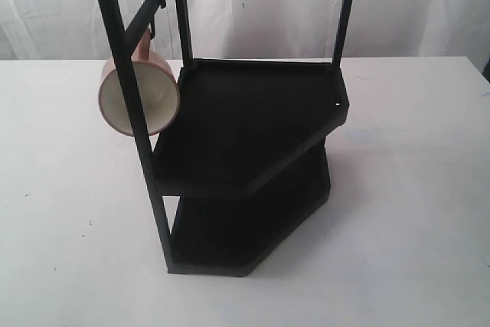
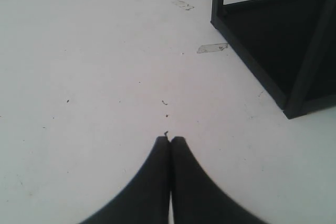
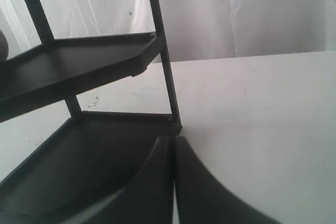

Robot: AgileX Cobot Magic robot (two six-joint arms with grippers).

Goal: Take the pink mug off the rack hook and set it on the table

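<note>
One white surface (image 1: 413,250) fills the exterior view, with a black two-shelf rack (image 1: 253,112) standing at its centre. At the upper left of the frame, the pink mug (image 1: 139,97) hangs by its handle from the rack hook (image 1: 154,32), its mouth facing the camera. Both the left hand (image 2: 170,140) and the right hand (image 3: 174,140) are closed, gripping nothing.

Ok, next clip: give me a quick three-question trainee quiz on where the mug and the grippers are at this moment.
1. Multiple choice: where on the rack is the pink mug? A) hanging from the rack hook; B) on the upper shelf; C) on the lower shelf.
2. True or false: the left gripper is shut and holds nothing.
3. Fill in: the right gripper has its jaws ___.

Key: 1 A; 2 true; 3 shut.
</note>
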